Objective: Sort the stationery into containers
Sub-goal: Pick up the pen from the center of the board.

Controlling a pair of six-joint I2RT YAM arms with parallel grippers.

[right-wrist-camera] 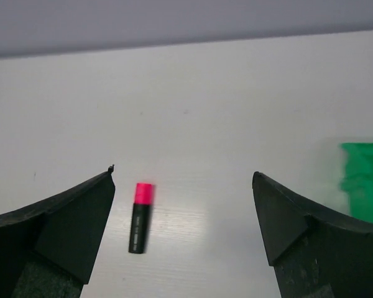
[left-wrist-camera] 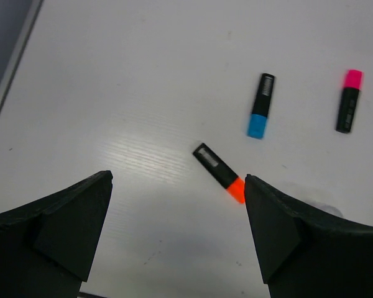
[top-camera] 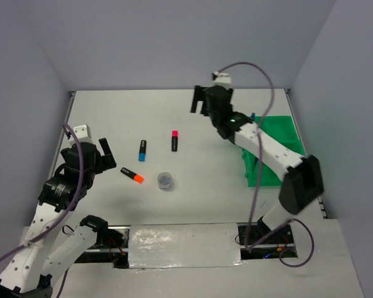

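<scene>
Three short black highlighters lie on the white table: an orange-capped one (top-camera: 132,176), a blue-capped one (top-camera: 142,150) and a pink-capped one (top-camera: 174,140). A round clear jar (top-camera: 165,180) stands near the orange one. The green tray (top-camera: 276,146) sits at the right, partly hidden by the right arm. My left gripper (top-camera: 109,156) is open and empty, left of the orange highlighter (left-wrist-camera: 219,172), whose cap lies by my right finger (left-wrist-camera: 280,217). My right gripper (top-camera: 199,102) is open and empty, above the table behind the pink highlighter (right-wrist-camera: 140,217).
The blue highlighter (left-wrist-camera: 260,105) and the pink one (left-wrist-camera: 349,100) lie beyond the orange one in the left wrist view. A corner of the tray (right-wrist-camera: 363,180) shows in the right wrist view. Grey walls close the table at the back and both sides.
</scene>
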